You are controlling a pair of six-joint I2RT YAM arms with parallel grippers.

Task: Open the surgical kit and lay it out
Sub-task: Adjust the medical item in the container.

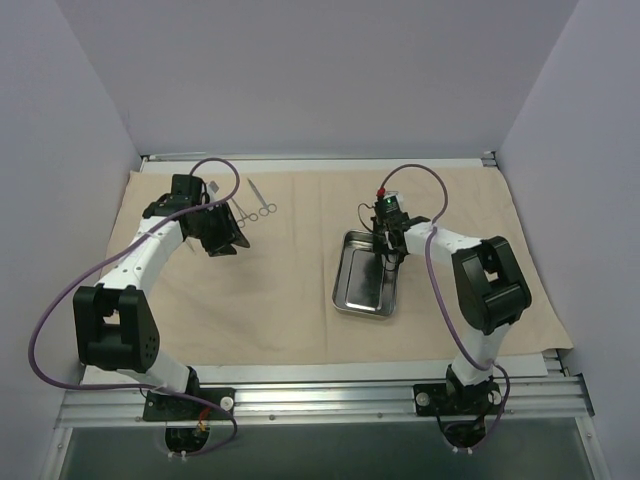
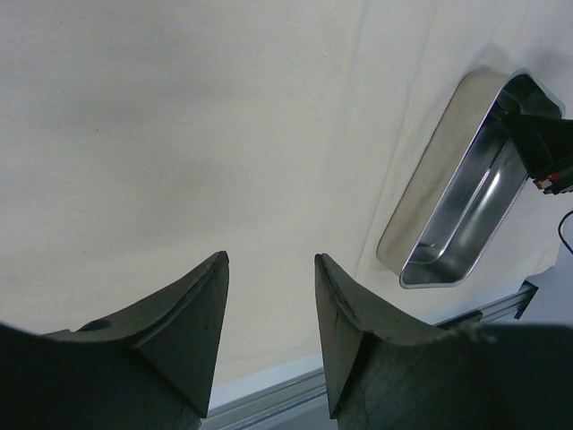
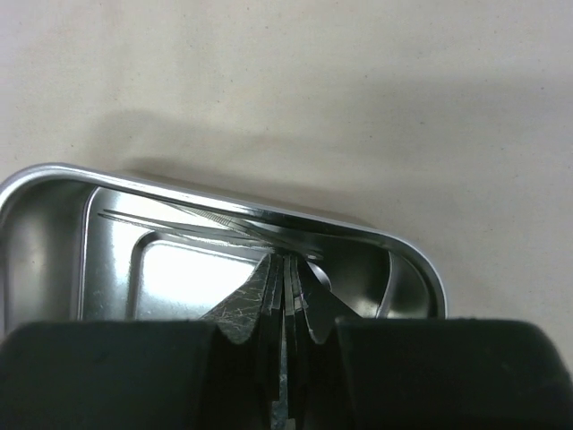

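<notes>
**Steel tray entered by right gripper; left gripper idle**

The tray sat right of centre in the top view, on the beige cloth wrap, which lay spread flat. The right gripper was down inside the tray with its jaws pressed together. Whether anything thin was pinched between them could not be told. A slim metal instrument lay just beyond the fingertips, its long axis running left-right across the right wrist frame, along the tray wall. The left gripper hovered over bare cloth at upper left of the top view, jaws about half apart, holding nothing. Ring-handled instruments lay on the cloth just beside it, well apart from the tray.

Judgement: the right arm was the nearer to the tray's contents, and lifting them out would call for a pull up and away from that wall. No brand, label or writing was legible.
</notes>
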